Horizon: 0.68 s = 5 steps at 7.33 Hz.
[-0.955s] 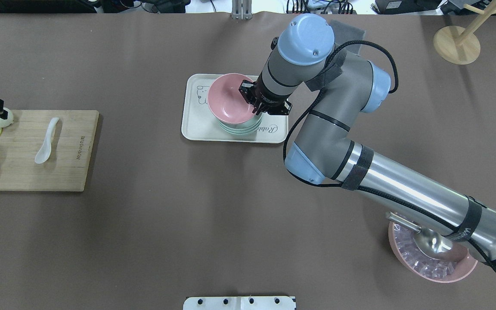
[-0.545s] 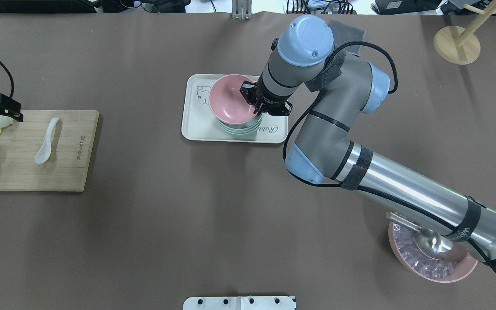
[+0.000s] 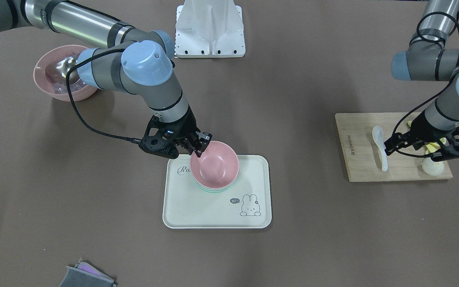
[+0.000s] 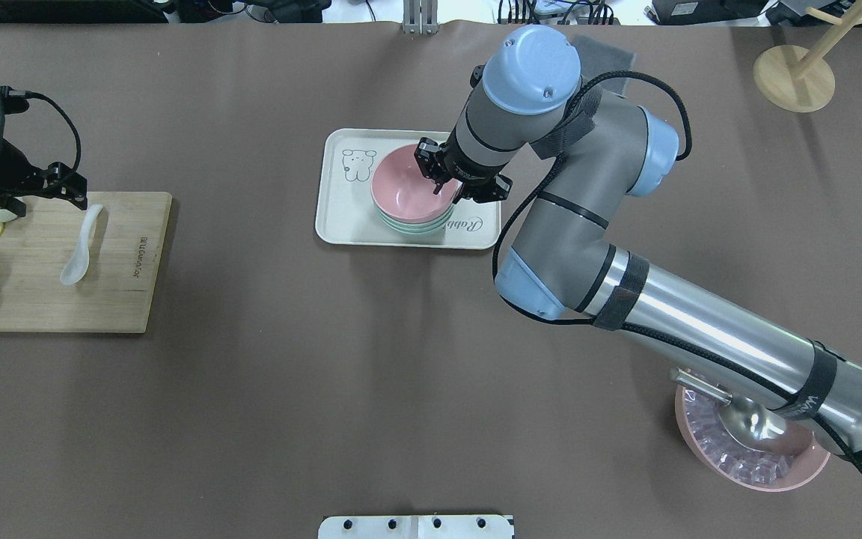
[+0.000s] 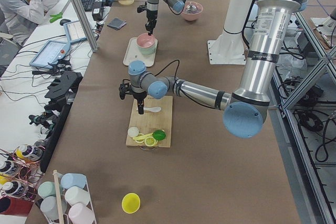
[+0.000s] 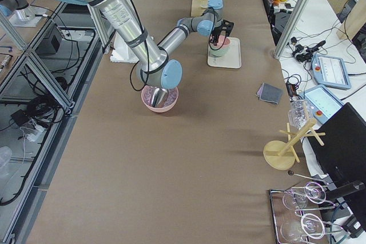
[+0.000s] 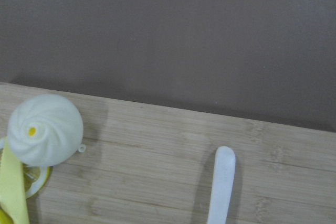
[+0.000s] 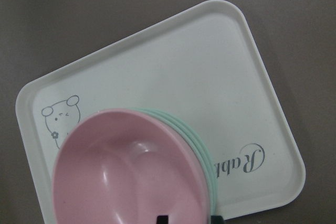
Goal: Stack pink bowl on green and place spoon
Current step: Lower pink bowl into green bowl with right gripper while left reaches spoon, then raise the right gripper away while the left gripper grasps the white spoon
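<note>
Brown worktop (image 4: pixel 289 389) carries a bamboo board (image 4: pixel 117 299) on the robot's left and a cream tray (image 3: pixel 213 211) at centre, well apart, with a broad stretch of worktop between them. The pink bowl (image 3: pixel 215 163) sits nested in the green bowls (image 8: pixel 199 153) on the tray. The right wrist view shows the green rims clearly; the overhead view shows only slivers. The right hand (image 4: pixel 440 186) straddles the pink rim, but whether it presses cannot be told. The spoon (image 4: pixel 78 251) lies on the board, its handle tip near the left hand (image 4: pixel 23 193), whose fingers are wide open.
</note>
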Available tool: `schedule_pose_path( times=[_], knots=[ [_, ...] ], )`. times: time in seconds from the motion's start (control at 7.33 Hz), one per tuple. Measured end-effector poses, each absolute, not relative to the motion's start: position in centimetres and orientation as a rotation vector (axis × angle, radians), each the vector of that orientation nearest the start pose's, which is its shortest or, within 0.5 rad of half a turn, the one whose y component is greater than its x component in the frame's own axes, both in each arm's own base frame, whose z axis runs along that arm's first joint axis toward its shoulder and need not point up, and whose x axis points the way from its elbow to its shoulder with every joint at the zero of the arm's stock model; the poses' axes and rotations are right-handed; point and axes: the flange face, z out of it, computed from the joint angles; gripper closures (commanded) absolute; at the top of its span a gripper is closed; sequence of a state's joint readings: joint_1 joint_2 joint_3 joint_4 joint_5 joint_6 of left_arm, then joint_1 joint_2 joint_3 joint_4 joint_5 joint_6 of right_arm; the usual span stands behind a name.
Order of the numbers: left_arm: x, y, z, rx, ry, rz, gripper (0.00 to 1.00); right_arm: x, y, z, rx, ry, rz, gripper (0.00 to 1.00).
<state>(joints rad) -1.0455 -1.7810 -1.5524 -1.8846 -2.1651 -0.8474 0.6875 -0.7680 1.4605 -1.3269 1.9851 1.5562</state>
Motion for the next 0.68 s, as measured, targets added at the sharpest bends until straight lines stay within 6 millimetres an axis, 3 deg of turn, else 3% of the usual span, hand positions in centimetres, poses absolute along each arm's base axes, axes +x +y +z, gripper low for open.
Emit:
schedule_pose_path(
  times=[0.27,0.55,0.68],
  knots=[
    [25.1,-56.3,52.7,0.005,0.757,-0.134,0.25,-48.7,-55.1,17.7,-0.043,-1.027,0.426,0.0],
    [26.8,-55.8,52.9,0.017,0.749,-0.102,0.31,-43.9,-55.8,20.4,-0.049,-1.036,0.394,0.0],
    [27.3,-55.6,53.2,0.018,0.746,-0.094,0.4,-41.4,-56.0,22.2,-0.045,-1.036,0.371,0.0]
  ],
)
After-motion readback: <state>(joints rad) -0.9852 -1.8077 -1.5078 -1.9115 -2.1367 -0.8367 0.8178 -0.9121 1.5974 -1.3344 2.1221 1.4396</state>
